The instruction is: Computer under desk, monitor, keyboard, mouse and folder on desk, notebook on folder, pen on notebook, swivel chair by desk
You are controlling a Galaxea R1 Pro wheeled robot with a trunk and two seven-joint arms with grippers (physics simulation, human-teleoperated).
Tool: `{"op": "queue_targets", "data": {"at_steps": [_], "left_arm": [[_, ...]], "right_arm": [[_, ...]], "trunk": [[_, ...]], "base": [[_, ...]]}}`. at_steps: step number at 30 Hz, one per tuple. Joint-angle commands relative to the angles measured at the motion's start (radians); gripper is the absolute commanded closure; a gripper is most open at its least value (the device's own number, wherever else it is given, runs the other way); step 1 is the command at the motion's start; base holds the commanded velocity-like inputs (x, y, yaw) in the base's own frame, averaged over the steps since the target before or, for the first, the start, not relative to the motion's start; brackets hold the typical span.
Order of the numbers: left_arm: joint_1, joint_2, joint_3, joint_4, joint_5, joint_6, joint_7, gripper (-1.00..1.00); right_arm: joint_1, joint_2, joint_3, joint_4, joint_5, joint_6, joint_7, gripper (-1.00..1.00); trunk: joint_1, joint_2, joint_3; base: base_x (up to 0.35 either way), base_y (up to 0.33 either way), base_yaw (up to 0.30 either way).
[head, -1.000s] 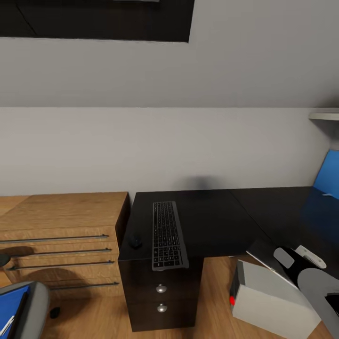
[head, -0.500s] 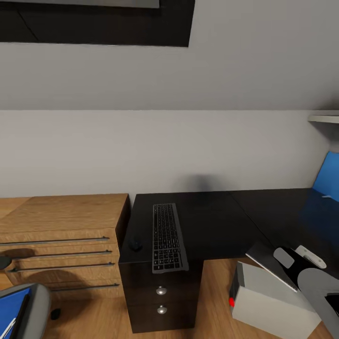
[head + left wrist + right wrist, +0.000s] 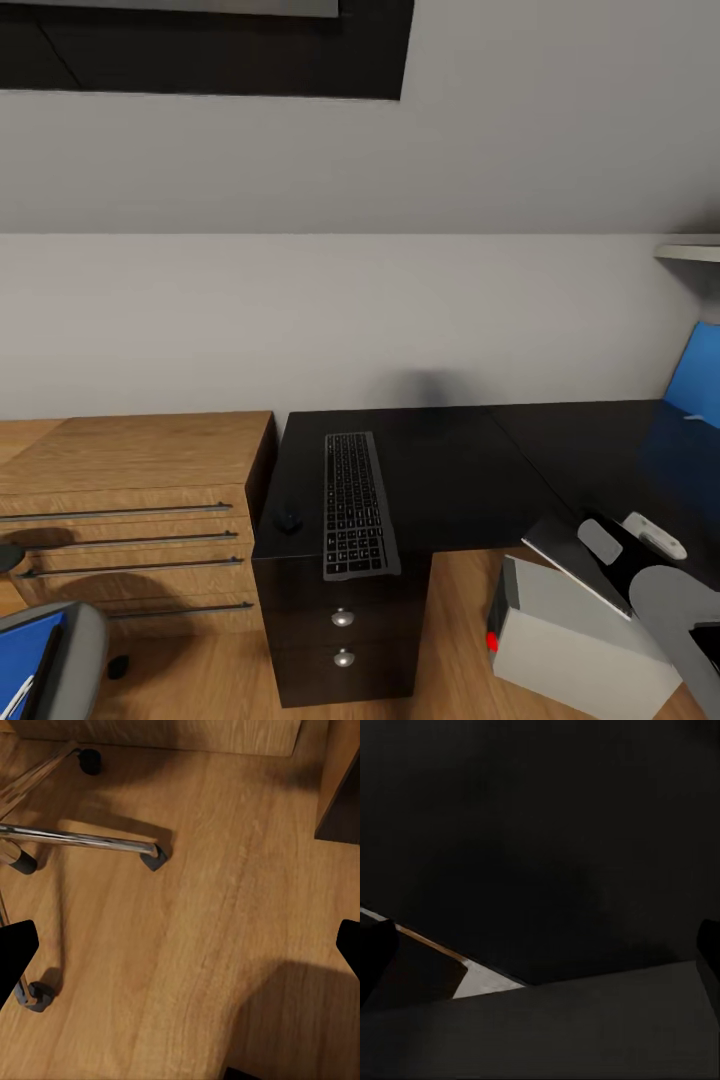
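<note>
Black and shiny, the desk (image 3: 470,470) sits against the grey wall. My keyboard (image 3: 356,503) lies on it near the left edge, running from back to front, and its near end sticks out a little over the front edge. It has dark keys in a silver frame. The small dark mouse (image 3: 289,519) sits just beside it, close to the front left corner. The pale computer (image 3: 575,640) stands on the wood floor (image 3: 202,922) under the desk, with a red light at its low corner. A bit of the blue folder (image 3: 22,650) lies on the chair (image 3: 75,650) seat.

My left gripper (image 3: 180,945) hangs wide open over the floor, holding nothing. My right gripper (image 3: 540,945) is spread wide too, above the computer and the dark desk, touching nothing.
</note>
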Motion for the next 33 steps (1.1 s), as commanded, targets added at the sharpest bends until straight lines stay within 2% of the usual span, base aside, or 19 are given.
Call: {"op": "queue_targets", "data": {"at_steps": [1, 6, 14, 17, 19, 23, 24, 25, 28, 29, 31, 32, 33], "left_arm": [[0.000, 0.000, -0.009, 0.000, 0.005, -0.002, 0.006, -1.00], [0.000, 0.000, -0.009, 0.000, 0.005, -0.001, 0.006, -1.00], [0.000, 0.001, -0.010, 0.000, 0.006, -0.001, 0.006, -1.00], [0.000, 0.001, -0.010, 0.000, 0.006, 0.000, 0.007, -1.00], [0.000, 0.002, -0.011, 0.000, 0.006, 0.002, 0.007, -1.00], [0.000, 0.002, -0.012, 0.000, 0.006, 0.003, 0.007, -1.00], [0.000, 0.002, -0.012, 0.000, 0.006, 0.004, 0.007, -1.00], [0.000, 0.002, -0.012, 0.000, 0.006, 0.004, 0.007, -1.00], [0.000, 0.002, -0.012, 0.000, 0.006, 0.004, 0.007, -1.00], [0.000, 0.002, -0.012, 0.000, 0.006, 0.005, 0.007, -1.00], [0.000, 0.002, -0.012, 0.000, 0.006, 0.005, 0.007, -1.00], [0.000, 0.002, -0.012, 0.000, 0.006, 0.004, 0.008, -1.00], [0.000, 0.002, -0.012, 0.000, 0.006, 0.004, 0.009, -1.00]], "right_arm": [[0.000, 0.006, 0.006, -0.021, -0.010, -0.006, -0.005, -1.00], [0.001, 0.030, 0.007, -0.071, 0.014, -0.006, -0.008, -1.00], [0.001, 0.041, 0.006, -0.113, 0.068, -0.004, -0.018, -1.00], [0.001, 0.044, 0.007, -0.129, 0.073, -0.002, -0.033, -1.00], [0.011, 0.062, 0.008, -0.193, 0.078, 0.005, -0.085, -1.00], [0.046, 0.079, 0.008, -0.282, 0.088, 0.035, -0.141, -1.00], [0.139, 0.090, 0.009, -0.476, 0.111, 0.110, -0.224, -1.00], [0.190, 0.094, 0.009, -0.578, 0.117, 0.146, -0.258, -1.00], [0.273, 0.103, 0.011, -0.737, 0.122, 0.202, -0.302, -1.00], [0.325, 0.112, 0.015, -0.837, 0.123, 0.236, -0.322, -1.00], [0.372, 0.123, 0.025, -0.928, 0.125, 0.267, -0.335, -1.00], [0.462, 0.154, 0.086, -1.089, 0.128, 0.316, -0.354, -1.00], [0.474, 0.159, 0.109, -1.110, 0.128, 0.321, -0.356, -1.00]], "trunk": [[0.000, -0.001, -0.001], [0.000, -0.001, -0.001], [0.000, -0.001, -0.001], [0.000, -0.001, -0.001], [0.000, -0.001, -0.001], [0.000, -0.001, -0.001], [0.000, -0.001, -0.001], [0.000, -0.001, -0.001], [0.000, -0.001, -0.001], [0.000, -0.001, -0.001], [0.000, -0.001, -0.001], [0.000, -0.001, -0.001], [0.000, -0.001, -0.001]], "base": [[0.000, 0.000, 0.000], [0.000, 0.000, 0.000], [0.000, 0.000, 0.000], [0.000, 0.000, 0.000], [0.000, 0.000, 0.000], [0.000, 0.000, 0.000], [0.000, 0.000, 0.000], [0.000, 0.000, 0.000], [0.000, 0.000, 0.000], [0.000, 0.000, 0.000], [0.000, 0.000, 0.000], [0.000, 0.000, 0.000], [0.000, 0.000, 0.000]]}}
